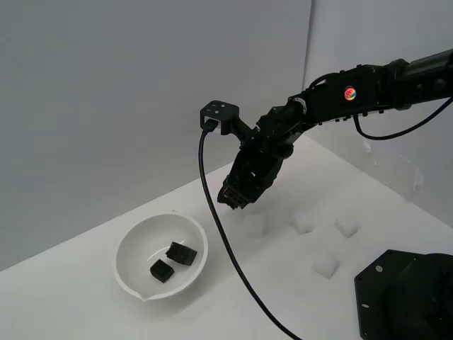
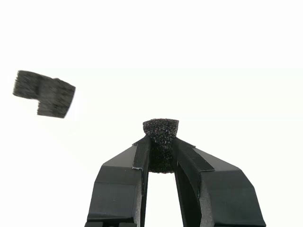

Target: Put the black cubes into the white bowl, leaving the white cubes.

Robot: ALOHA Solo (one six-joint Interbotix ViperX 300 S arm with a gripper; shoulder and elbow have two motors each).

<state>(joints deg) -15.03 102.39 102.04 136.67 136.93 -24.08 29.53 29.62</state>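
Round glossy white bowl [image 1: 132,273], near the back edge of the white tabletop [image 1: 64,304] at the exterior view's left: holds 2 small matte black foam cubes [image 1: 172,261], just beside each other on its floor. Black robot gripper [image 2: 161,152], raised above the tabletop between the bowl and the white cubes: jaws narrow, clamped on a 3rd black foam cube [image 2: 161,135]. 4 small soft-edged white cubes [image 1: 325,265], loosely grouped on the tabletop toward the exterior view's right, apart from one another. Black cable [image 1: 225,248]: hangs from the wrist camera mount [image 1: 219,115] down across the tabletop. Black base [image 1: 403,297]: front right corner.
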